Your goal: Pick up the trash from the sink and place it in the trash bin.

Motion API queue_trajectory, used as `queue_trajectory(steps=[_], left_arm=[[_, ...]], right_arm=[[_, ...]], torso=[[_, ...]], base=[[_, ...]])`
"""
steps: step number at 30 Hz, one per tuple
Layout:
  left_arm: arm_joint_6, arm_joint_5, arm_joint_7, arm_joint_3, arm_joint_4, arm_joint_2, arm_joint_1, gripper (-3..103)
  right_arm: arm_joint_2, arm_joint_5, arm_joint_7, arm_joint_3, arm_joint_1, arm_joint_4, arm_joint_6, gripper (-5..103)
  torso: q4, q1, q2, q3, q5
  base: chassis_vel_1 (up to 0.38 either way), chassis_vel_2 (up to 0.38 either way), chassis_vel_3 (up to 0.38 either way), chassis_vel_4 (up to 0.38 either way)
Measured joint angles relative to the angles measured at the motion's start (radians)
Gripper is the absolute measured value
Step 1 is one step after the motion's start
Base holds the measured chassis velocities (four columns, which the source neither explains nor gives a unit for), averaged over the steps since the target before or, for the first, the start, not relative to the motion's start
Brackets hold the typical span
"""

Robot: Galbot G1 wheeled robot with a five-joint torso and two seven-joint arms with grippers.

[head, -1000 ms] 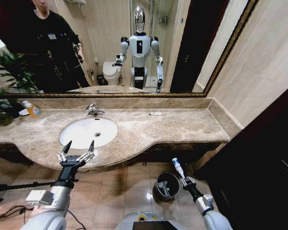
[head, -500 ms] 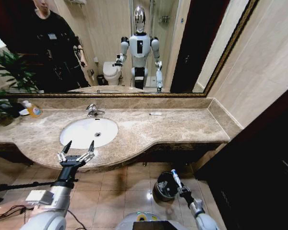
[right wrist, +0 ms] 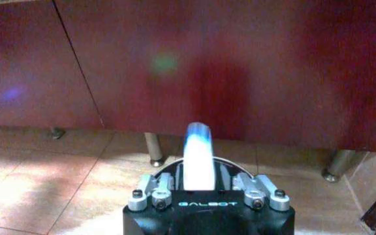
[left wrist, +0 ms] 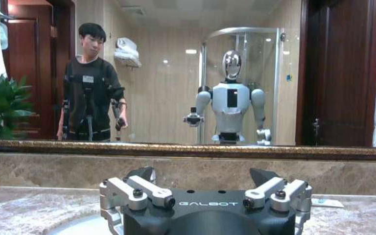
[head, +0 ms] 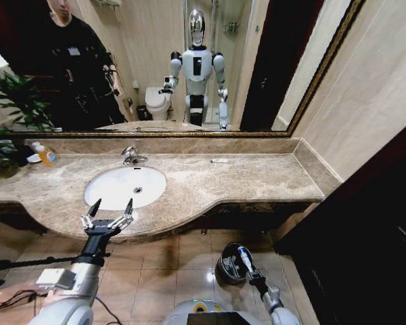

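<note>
Trash bin [head: 231,263] mouth open beside countertop [head: 257,177] overhang.

A blue-and-white tube [head: 243,256] is held slanting forward and down in the right hand [head: 247,265], low over the trash bin [head: 231,264]; in the right wrist view the tube [right wrist: 198,156] is seen clamped between the fingers, its blue tip toward the bin. The trash bin, small, round and dark with a shiny rim, stands on the tiled floor below the worktop's front edge. The sink [head: 125,187], a white oval basin, is set into the marble worktop, up and to the left of the bin.
</note>
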Motion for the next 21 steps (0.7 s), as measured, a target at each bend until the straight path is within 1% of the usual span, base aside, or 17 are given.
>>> queue_trajectory(steps=[3,4,7,8,10,11,12,13,15,16,21], left_arm=[[0.0,0.0,0.0,0.0,0.0,0.0,0.0,100],[0.0,0.0,0.0,0.0,0.0,0.0,0.0,100],[0.0,0.0,0.0,0.0,0.0,0.0,0.0,100],[0.0,0.0,0.0,0.0,0.0,0.0,0.0,100],[0.0,0.0,0.0,0.0,0.0,0.0,0.0,100],[0.0,0.0,0.0,0.0,0.0,0.0,0.0,100],[0.0,0.0,0.0,0.0,0.0,0.0,0.0,100],[0.0,0.0,0.0,0.0,0.0,0.0,0.0,100],[0.0,0.0,0.0,0.0,0.0,0.0,0.0,100],[0.0,0.0,0.0,0.0,0.0,0.0,0.0,100],[0.0,0.0,0.0,0.0,0.0,0.0,0.0,100]], right_arm=[[-0.003,-0.004,0.007,0.001,-0.002,0.004,0.006,54],[-0.003,-0.004,0.007,0.001,-0.002,0.004,0.006,54],[-0.009,-0.006,0.017,0.002,-0.005,0.009,0.014,71],[-0.009,-0.006,0.017,0.002,-0.005,0.009,0.014,71],[-0.011,-0.006,0.02,0.002,-0.007,0.011,0.017,82],[-0.011,-0.006,0.02,0.002,-0.007,0.011,0.017,82],[-0.011,-0.007,0.02,0.002,-0.008,0.011,0.018,87],[-0.011,-0.007,0.02,0.002,-0.008,0.011,0.018,87],[-0.011,-0.007,0.02,0.002,-0.01,0.013,0.02,97],[-0.01,-0.008,0.02,0.002,-0.011,0.014,0.02,99],[-0.006,-0.012,0.02,0.001,-0.013,0.016,0.02,100]], torso=[[0.0,0.0,0.0,0.0,0.0],[0.0,0.0,0.0,0.0,0.0],[0.0,0.0,0.0,0.0,-0.0001],[0.0,0.0,0.0,0.0,-0.0001],[0.0,0.0,0.0,0.0,-0.0001],[0.0,0.0,0.0,0.0,-0.0001],[0.0,0.0,0.0,0.0,-0.0001],[0.0,0.0,0.0,0.0,-0.0001],[0.0,0.0,0.0,0.0,-0.0001],[0.0,0.0,0.0,0.0,-0.0001],[0.0,0.0,0.0,0.0,0.0]], base=[[0.0,0.0,0.0,0.0],[0.0,0.0,0.0,0.0],[0.0,0.0,0.0,0.0],[0.0,0.0,0.0,0.0],[0.0,0.0,0.0,0.0],[0.0,0.0,0.0,0.0],[0.0,0.0,0.0,0.0],[0.0,0.0,0.0,0.0],[0.0,0.0,0.0,0.0],[0.0,0.0,0.0,0.0],[0.0,0.0,0.0,0.0]])
